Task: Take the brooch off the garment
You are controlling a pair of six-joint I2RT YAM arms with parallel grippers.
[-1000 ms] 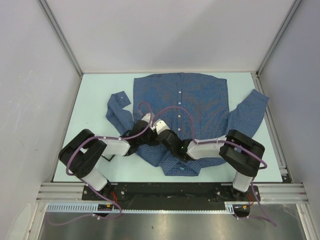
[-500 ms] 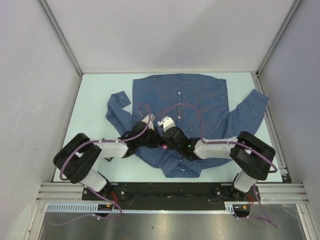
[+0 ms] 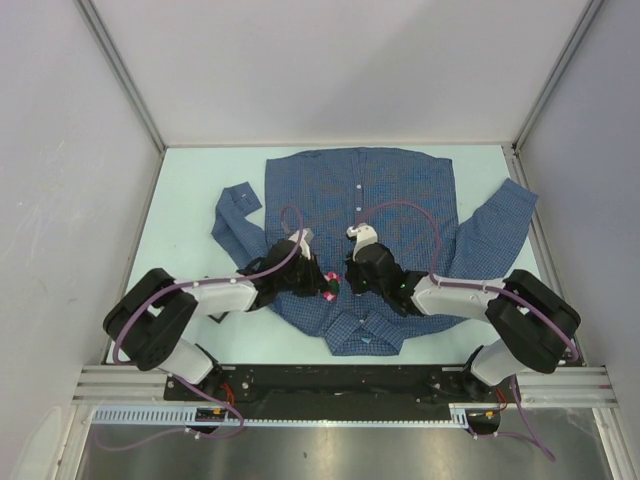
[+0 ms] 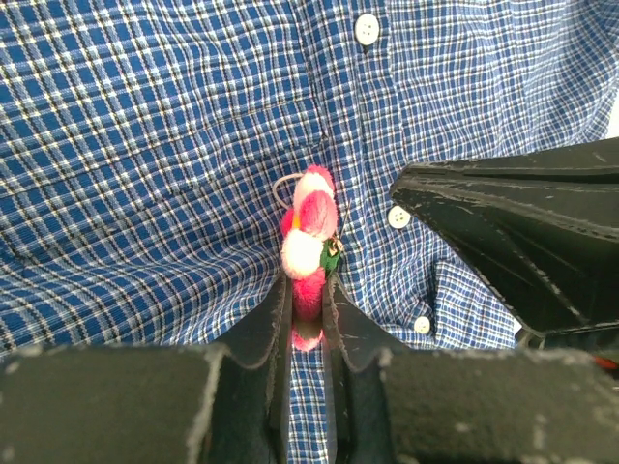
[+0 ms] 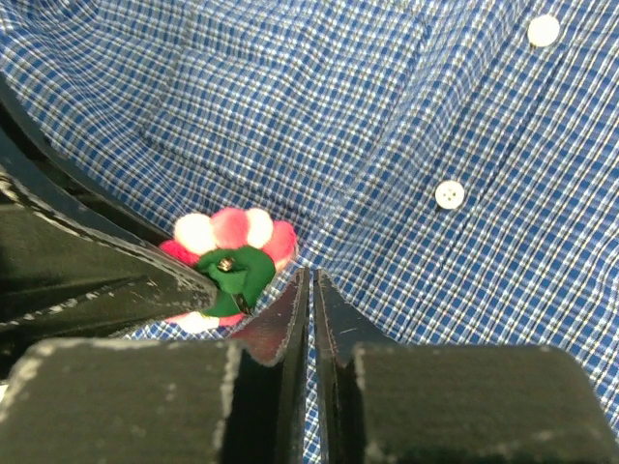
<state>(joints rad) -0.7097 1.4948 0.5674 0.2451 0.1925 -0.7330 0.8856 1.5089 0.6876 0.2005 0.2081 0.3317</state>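
Your left gripper (image 4: pixel 308 298) is clamped on the brooch (image 4: pixel 308 242), gripping it edge-on by its lower petals. The brooch stands just above the shirt (image 3: pixel 400 190), beside the placket and its white buttons (image 4: pixel 398 217). Whether the pin is clear of the cloth cannot be told. Its green backing faces the right wrist camera. Your right gripper (image 5: pixel 310 290) sits just beside the brooch, its fingers all but together with nothing between them. The shirt lies spread flat on the table (image 3: pixel 190 200).

no readable text or labels in view
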